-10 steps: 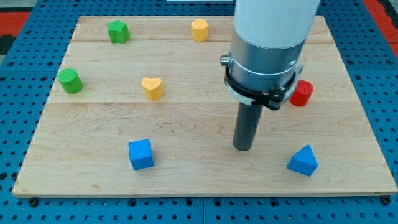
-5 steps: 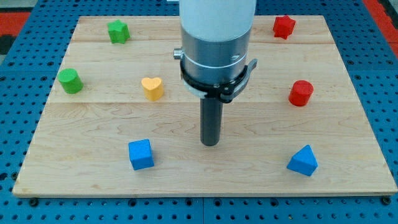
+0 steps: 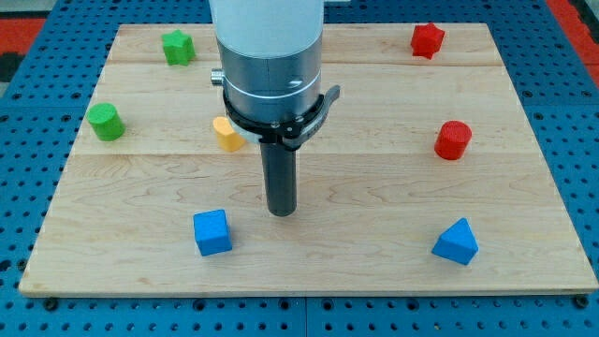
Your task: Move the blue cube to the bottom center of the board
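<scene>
1. Blue cube [image 3: 211, 232] sits at the board's [image 3: 524, 187] bottom left — not yet at bottom centre; the push is not yet begun.
2. The tip [image 3: 282, 212] stands near the cube, up and to its right, apart. No jaws — a bare rod.
3. Bottom centre lies open; the blue triangular block [image 3: 456, 241] is well right. The bottom edge is close.

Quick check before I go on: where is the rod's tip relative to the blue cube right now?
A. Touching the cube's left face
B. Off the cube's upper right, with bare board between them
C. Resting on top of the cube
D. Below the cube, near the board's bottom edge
B. My tip stands up and to the view's right of the blue cube, with a strip of bare board visible between them, so there is no contact.
</scene>
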Tool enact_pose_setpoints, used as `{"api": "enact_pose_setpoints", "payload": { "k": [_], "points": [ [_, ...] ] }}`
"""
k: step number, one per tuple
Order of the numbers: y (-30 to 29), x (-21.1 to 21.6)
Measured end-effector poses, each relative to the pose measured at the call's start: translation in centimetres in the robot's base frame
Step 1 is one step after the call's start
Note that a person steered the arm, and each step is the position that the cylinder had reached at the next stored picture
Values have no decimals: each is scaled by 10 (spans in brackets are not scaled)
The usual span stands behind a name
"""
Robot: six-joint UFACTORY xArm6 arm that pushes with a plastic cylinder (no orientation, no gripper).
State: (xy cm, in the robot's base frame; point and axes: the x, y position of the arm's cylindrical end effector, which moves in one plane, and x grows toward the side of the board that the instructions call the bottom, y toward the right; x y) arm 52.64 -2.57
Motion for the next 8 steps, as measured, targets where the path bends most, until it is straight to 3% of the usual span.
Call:
{"api": "enact_pose_setpoints", "payload": {
  "k": [6, 8],
  "points": [
    [-13, 20],
    [-60, 33]
  ]
}}
